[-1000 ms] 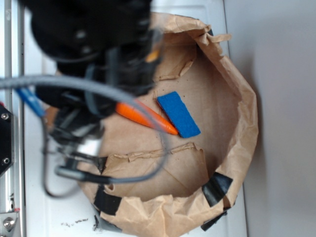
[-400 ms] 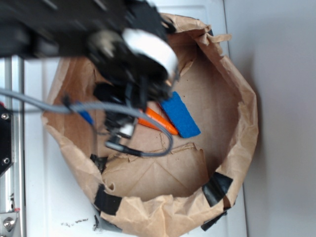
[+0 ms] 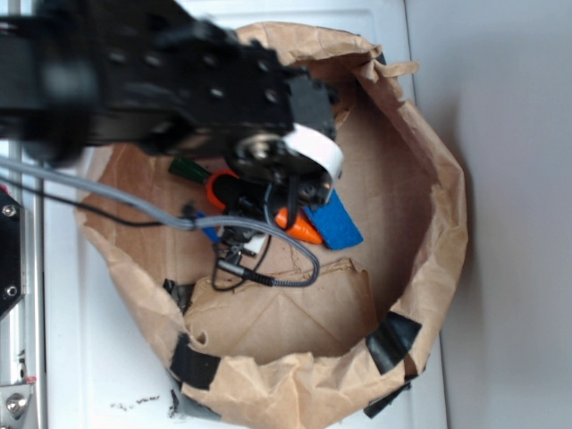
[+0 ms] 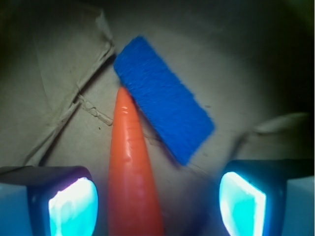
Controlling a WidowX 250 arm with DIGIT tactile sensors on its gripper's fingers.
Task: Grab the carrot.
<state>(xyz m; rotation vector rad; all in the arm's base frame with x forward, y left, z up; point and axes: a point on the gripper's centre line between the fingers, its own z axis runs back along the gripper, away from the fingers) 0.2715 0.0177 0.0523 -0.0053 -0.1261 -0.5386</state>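
The carrot [image 4: 132,172] is seen lying on the bag [image 3: 429,295] floor between the wide-open fingers [image 4: 74,204] of the gripper [image 4: 157,204], nearer one finger, its long axis running away from the claw, tip touching the block [image 4: 165,118].

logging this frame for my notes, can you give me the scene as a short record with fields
setting: brown paper bag with rolled-down rim, black tape patches, on a white surface
carrot: orange toy carrot lying on the bag floor, tip touching or nearly touching the blue block
blue block: flat blue rectangular block, lying beside the carrot's tip
gripper: gripper open, above the carrot, which lies between its fingers, nearer the left one in the wrist view
contact: none visible
task state: carrot not yet grasped
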